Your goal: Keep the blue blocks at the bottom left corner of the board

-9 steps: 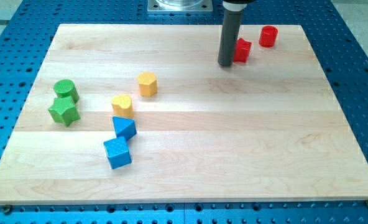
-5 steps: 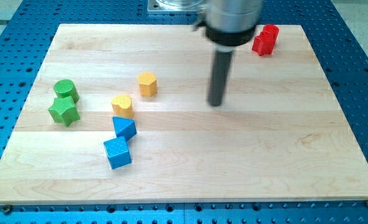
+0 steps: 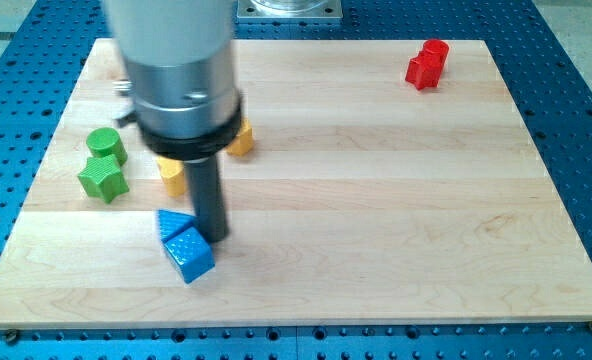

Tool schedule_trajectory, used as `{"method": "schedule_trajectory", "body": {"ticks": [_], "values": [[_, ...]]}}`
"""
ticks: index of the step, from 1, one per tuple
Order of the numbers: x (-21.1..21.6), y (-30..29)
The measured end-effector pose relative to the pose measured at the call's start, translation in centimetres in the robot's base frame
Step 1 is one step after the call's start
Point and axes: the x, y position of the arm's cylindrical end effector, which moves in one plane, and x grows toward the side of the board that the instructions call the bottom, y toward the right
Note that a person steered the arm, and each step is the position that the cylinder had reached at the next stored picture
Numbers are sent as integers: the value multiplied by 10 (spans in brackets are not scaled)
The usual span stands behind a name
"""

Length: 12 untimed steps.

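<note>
Board (image 3: 376, 220), wooden. My tip (image 3: 216, 238): bare rod, no fingers, nothing held; touching blue cube (image 3: 189, 256) at its 2 o'clock. Blue triangular block (image 3: 170, 223) touching the cube at 11 o'clock. Both lower left of centre, short of the corner.

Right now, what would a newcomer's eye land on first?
The big grey arm body fills the view's upper left, its dark rod ending at my tip, right beside the blue cube and blue triangular block. Two red blocks sit alone at the view's top right.
</note>
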Motion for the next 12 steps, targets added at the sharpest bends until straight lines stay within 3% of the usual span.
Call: {"method": "schedule_trajectory", "body": {"ticks": [2, 3, 4, 5, 7, 8, 10, 11, 12], "values": [[6, -98], [3, -52], [-8, 41], [51, 56], [48, -23], [41, 37], [39, -58], [33, 0], [-1, 4]]}}
